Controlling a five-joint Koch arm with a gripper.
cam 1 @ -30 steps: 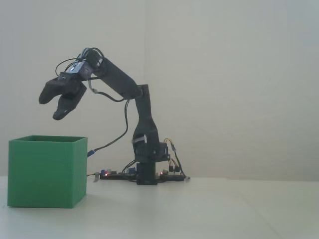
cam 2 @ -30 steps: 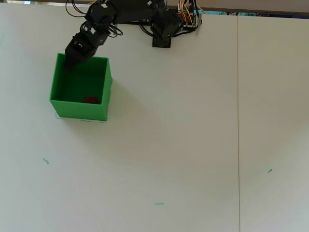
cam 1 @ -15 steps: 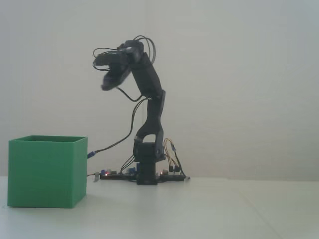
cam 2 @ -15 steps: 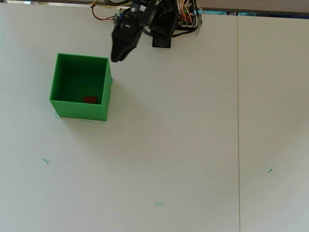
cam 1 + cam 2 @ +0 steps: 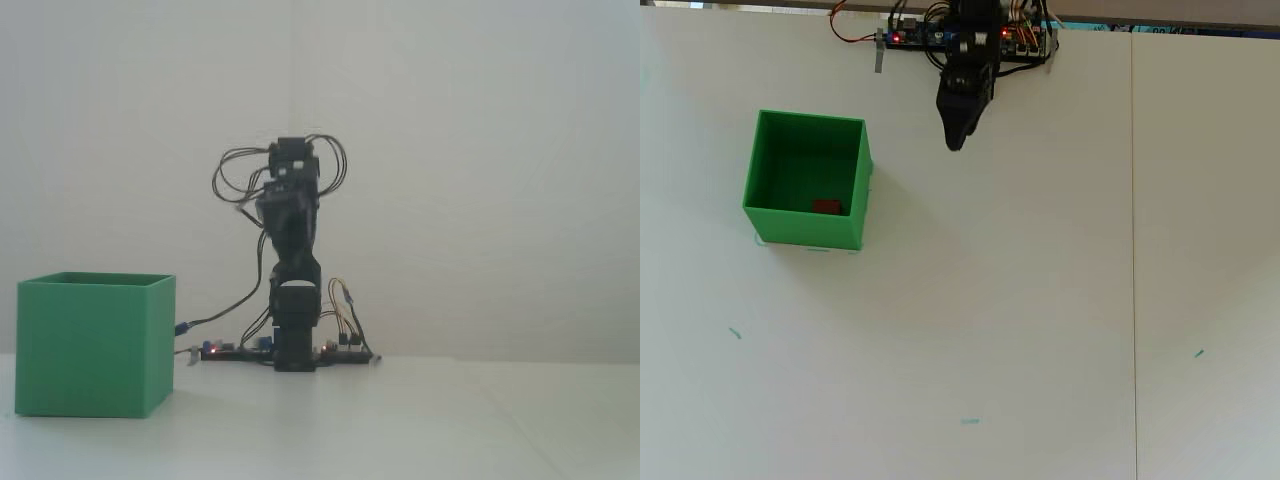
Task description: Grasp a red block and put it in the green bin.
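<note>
- The green bin [image 5: 805, 180] is sitting on the white tabletop [image 5: 990, 320], toward the left in the overhead view, and at the lower left in the fixed view [image 5: 95, 345].
- The red block [image 5: 826, 207] is lying inside the bin, on its floor, close to the wall nearest the bottom of the overhead view; the fixed view is not showing it, as the bin's front wall is hiding it.
- The arm [image 5: 295, 270] is standing folded up over its base at the far edge of the tabletop, with looping cables around its top joint.
- The claw [image 5: 955, 143] is pointing down the overhead view, hanging to the right of the bin and well apart from it, holding nothing that I can see.
- Its tips are merging into one dark point from above, so I cannot tell whether the claw is wide or narrow.
- A circuit board [image 5: 915, 38] with small lit lights is lying beside the arm's base.
</note>
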